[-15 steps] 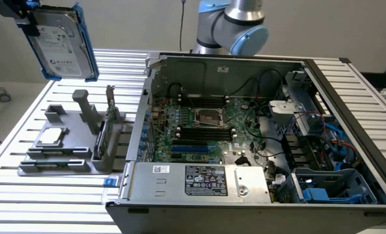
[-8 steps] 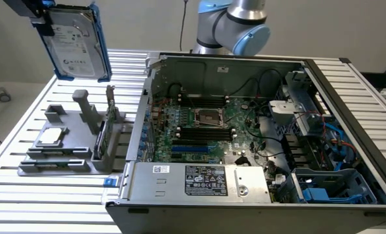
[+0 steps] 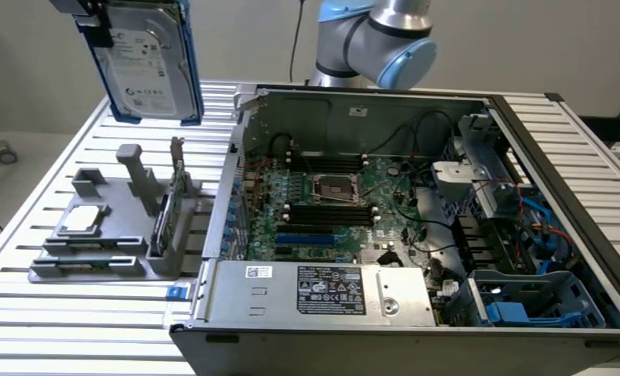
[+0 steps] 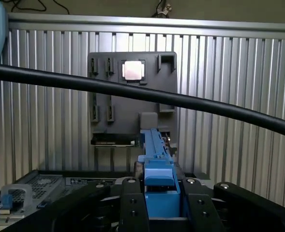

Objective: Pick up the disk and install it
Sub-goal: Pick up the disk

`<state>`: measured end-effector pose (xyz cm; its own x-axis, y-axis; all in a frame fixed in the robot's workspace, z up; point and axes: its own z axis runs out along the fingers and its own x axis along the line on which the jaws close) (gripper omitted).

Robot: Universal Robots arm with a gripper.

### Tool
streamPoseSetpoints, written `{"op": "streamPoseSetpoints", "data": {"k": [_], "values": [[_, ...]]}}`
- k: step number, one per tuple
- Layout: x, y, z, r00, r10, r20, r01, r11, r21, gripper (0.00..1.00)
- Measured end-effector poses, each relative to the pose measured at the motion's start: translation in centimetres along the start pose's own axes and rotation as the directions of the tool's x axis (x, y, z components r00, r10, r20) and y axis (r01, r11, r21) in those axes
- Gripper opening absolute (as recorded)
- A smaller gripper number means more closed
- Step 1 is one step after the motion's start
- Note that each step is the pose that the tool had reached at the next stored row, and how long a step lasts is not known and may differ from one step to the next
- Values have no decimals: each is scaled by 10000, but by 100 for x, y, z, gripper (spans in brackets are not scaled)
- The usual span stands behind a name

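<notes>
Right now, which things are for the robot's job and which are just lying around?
For the job: the disk, held up by the gripper; the open computer case.
Lying about: the silver chip, the green circuit card, the gray holder under them.

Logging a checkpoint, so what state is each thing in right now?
disk: held aloft, upright, gripped.
gripper: shut on the disk's blue rail.
computer case: open, insides exposed.
chip: lying flat in the grey holder.
green card: standing on edge in the holder.
</notes>
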<state>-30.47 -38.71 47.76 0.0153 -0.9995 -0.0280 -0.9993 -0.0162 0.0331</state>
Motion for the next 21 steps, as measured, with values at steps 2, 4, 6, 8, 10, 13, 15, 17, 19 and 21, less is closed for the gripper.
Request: {"op": "streamPoseSetpoints", "data": {"k": [2,4,6,8,10,13,15,17,19,21], "values": [[15,-91,-43,10000,1,8,-1,10000,-1,33],[31,-181,-83,10000,0,13,0,10000,-5,33],[46,-269,-120,10000,0,20,0,10000,-5,33],[62,-358,-155,10000,0,27,0,10000,-6,33],[75,-447,-182,10000,-1,40,1,10000,-7,33],[96,-585,-203,10000,-3,78,3,10000,-8,33],[119,-674,-207,10000,-1,92,1,10000,-7,33],[148,-764,-211,10000,-4,96,4,10000,-8,33],[186,-854,-215,10000,-3,96,3,10000,-8,33],[238,-926,-219,10000,-2,96,2,10000,-12,33]]}}
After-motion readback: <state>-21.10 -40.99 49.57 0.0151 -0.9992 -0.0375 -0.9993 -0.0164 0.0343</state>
